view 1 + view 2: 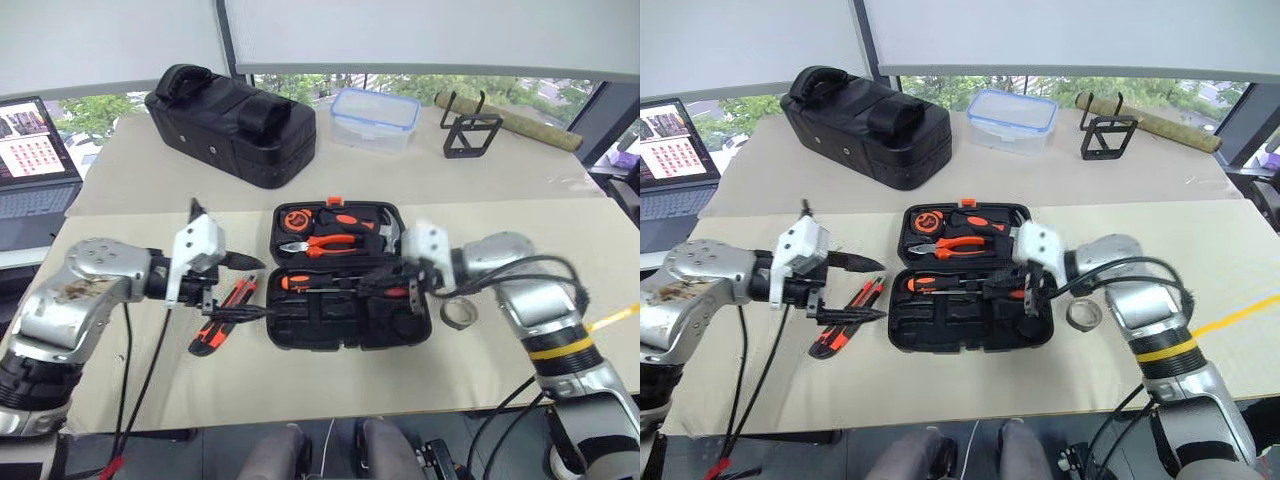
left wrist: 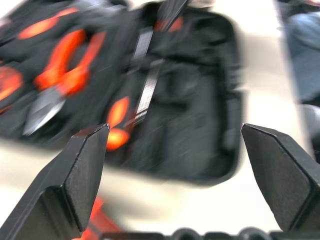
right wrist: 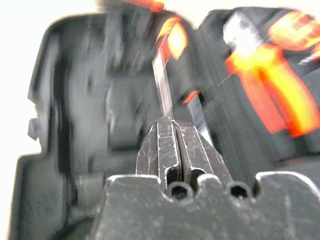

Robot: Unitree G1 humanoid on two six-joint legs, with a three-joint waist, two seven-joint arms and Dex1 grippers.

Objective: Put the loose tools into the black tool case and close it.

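While the black tool case lies open at the middle of the bench, the work in hand looks like seating a screwdriver in the long recess at the top of its near half. The far half already holds the orange-handled pliers, a hammer and a tape measure.

The right tool hangs over that near half with its fingers drawn together. A thin steel shaft runs on from their tips, but I cannot tell whether it is pinched or only lies just beyond them. If it is held, it should be lowered level along the recess and pressed home before letting go. A shaft left riding on the moulded ridge would likely keep the lid from shutting.

The left tool stands spread wide and empty at the case's left edge, just above the loose tools on the bench. These are a black-and-orange screwdriver and, nearer the robot, what looks like the orange-black utility knife. A good next grasp there would take one handle across its width, clear of its neighbour, since the two lie close together.

The small dark tape roll sits on the bench just right of the case, within the right arm's reach. Both arms crowd the case, so they should probably work in turn.
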